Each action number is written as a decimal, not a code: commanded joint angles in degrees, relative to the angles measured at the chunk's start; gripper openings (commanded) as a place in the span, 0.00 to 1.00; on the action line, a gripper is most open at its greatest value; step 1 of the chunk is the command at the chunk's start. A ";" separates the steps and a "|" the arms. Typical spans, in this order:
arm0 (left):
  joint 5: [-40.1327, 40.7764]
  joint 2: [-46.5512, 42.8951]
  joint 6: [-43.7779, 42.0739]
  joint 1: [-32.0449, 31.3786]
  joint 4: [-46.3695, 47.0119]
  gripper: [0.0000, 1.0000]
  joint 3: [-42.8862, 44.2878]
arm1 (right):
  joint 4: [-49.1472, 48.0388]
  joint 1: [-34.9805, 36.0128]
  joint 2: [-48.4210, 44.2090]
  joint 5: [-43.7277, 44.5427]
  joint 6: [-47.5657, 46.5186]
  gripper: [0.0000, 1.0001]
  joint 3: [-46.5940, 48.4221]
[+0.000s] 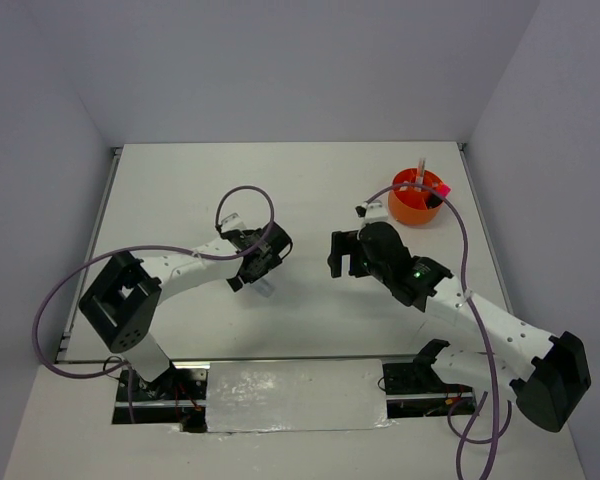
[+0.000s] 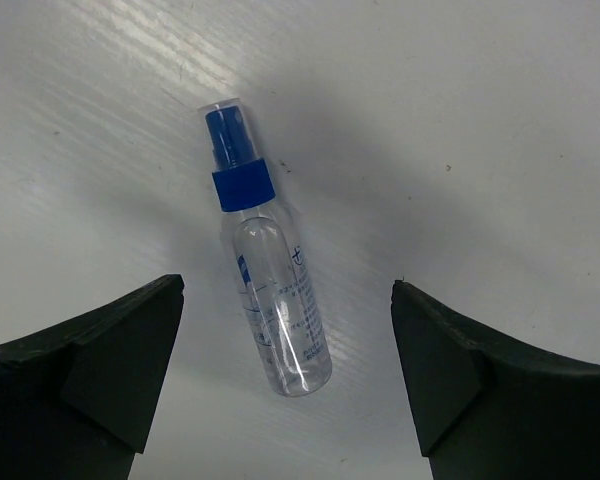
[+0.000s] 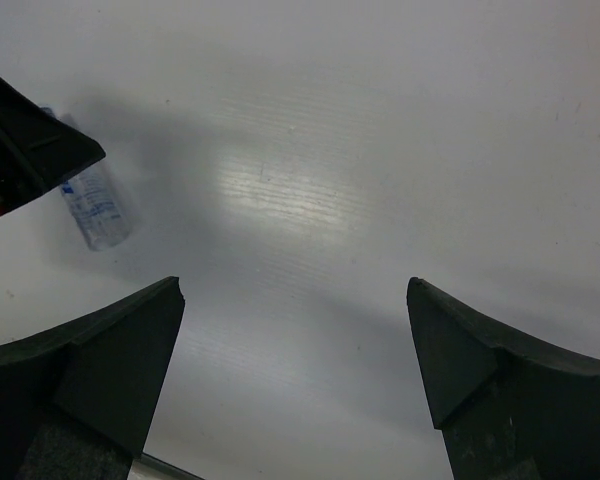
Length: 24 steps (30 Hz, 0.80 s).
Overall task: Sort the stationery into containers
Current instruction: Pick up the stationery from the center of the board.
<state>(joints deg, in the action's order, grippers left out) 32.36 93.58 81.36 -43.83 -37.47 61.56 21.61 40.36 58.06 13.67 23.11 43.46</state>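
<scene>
- Hanging over the white table (image 1: 180, 180), the left gripper (image 2: 285, 290) has its jaws spread wide and grips nothing.
- Between those jaws lies the blue-capped clear tube (image 2: 275, 290), flat on the table and apart from both. Its blue cap points away from the wrist camera. Its clear printed body points toward the camera and is slightly tilted across the gap.
- Seen from the top view, the tube shows just below the left gripper, near the middle of the table and a little left of centre.
- Right of centre, the right gripper (image 3: 295, 290) also has its jaws wide apart, and only table surface shows between them. It faces the left gripper, near it but not touching.
- Seen from the right wrist view, the tube appears at the upper left, partly hidden behind a dark jaw of the left gripper.
- At the far right of the table stands the round orange tub (image 1: 410, 212), just beyond the right arm and well apart from the tube.
- Inside the tub, at its right rim, a pink-capped highlighter (image 1: 442, 188) stands with its cap upward.
- Also in the tub, a thin pen (image 1: 421, 168) rises upright above the rim; its colour is too faint to tell.
- Which inner compartment holds which item cannot be told at this size.
</scene>
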 commanded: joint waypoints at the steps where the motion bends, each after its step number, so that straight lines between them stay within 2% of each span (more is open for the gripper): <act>1: -1.42 0.90 4.50 0.06 -0.76 0.97 -1.43 | -3.32 0.34 -1.02 -0.66 -0.09 1.00 -1.54; 8: -0.81 3.80 6.26 -0.02 -1.11 0.87 -2.32 | -4.55 0.33 -1.90 -2.95 0.27 1.00 -2.50; 11: -1.42 5.12 5.04 0.33 1.34 0.76 -3.64 | -4.20 0.42 -2.86 -2.77 0.27 1.00 -2.68; 14: -2.48 6.09 3.80 0.77 2.75 0.56 -4.25 | -4.11 0.33 -3.92 -2.42 0.27 1.00 -2.59; 15: -2.30 6.00 3.72 0.85 2.93 0.41 -4.86 | -4.20 0.33 -4.36 -2.42 0.18 1.00 -2.68; 17: -2.13 4.69 3.19 1.12 3.54 0.19 -5.57 | -4.38 0.33 -4.89 -2.25 0.79 1.00 -2.77; 18: -1.78 3.64 0.58 1.12 4.42 0.00 -6.27 | -4.81 0.25 -5.59 -2.07 1.23 1.00 -2.94; 20: -1.07 -0.82 -3.73 -0.19 6.96 0.00 -7.15 | -5.78 -0.54 -6.55 -3.12 3.25 1.00 -3.90; 22: 1.20 -8.01 -14.43 -4.30 14.59 0.00 -9.25 | -8.94 -1.33 -8.49 -7.66 5.70 1.00 -4.70; 23: 1.04 -10.59 -19.35 -5.98 24.63 0.00 -12.22 | -10.08 -1.51 -10.41 -8.22 7.02 1.00 -5.66; 24: -1.92 -13.48 -28.80 -9.05 30.38 0.00 -14.52 | -13.14 -1.42 -11.56 -8.66 9.90 1.00 -6.28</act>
<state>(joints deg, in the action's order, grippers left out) 31.57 88.42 71.42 -47.00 -24.80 49.95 16.23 39.42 50.09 8.32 27.33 38.70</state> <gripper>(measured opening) 0.448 0.996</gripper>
